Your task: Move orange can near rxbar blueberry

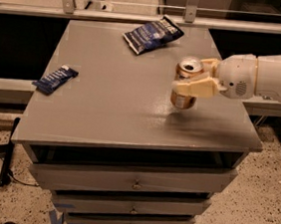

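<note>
The gripper [191, 77] is clamped on the upright orange can [184, 100], one finger before it and one behind, over the right part of the grey table [115, 116]. From there the chip bag [152, 34] lies at 11 o'clock and the rxbar blueberry [55, 78] well apart at 9 o'clock near the left edge, bare tabletop between. The white arm [264, 74] reaches in level from 3 o'clock.

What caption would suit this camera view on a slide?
The gripper clasps the orange can over the right side of the table, far from the rxbar blueberry at the left edge.
</note>
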Available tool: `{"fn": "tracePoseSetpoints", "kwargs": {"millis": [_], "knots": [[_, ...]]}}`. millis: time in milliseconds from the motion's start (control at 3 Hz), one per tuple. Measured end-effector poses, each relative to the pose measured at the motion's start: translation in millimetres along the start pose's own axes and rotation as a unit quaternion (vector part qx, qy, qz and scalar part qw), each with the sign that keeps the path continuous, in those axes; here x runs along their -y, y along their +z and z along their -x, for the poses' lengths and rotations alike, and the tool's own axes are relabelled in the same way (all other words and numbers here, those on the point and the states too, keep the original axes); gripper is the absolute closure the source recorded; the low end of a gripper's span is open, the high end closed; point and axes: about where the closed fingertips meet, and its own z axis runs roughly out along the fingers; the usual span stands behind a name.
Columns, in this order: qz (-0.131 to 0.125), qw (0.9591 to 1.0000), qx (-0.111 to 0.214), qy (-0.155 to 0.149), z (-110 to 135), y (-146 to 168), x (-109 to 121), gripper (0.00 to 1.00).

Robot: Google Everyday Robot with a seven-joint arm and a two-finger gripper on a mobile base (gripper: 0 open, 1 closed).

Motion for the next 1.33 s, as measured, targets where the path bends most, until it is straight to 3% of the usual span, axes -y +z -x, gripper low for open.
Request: {"fn": "tracePoseSetpoints", "kwargs": {"millis": [333,1000,1333], "knots": [[0.016,0.9997,0.008,-0.018,15.8,22.9,-1.7,1.0],[0.076,0.9944,0.052,-0.052,66.6,159.7,0.8,1.0],[0.083,0.9931,0.056,-0.061,76.7,218.0,13.5,1.0]]}}
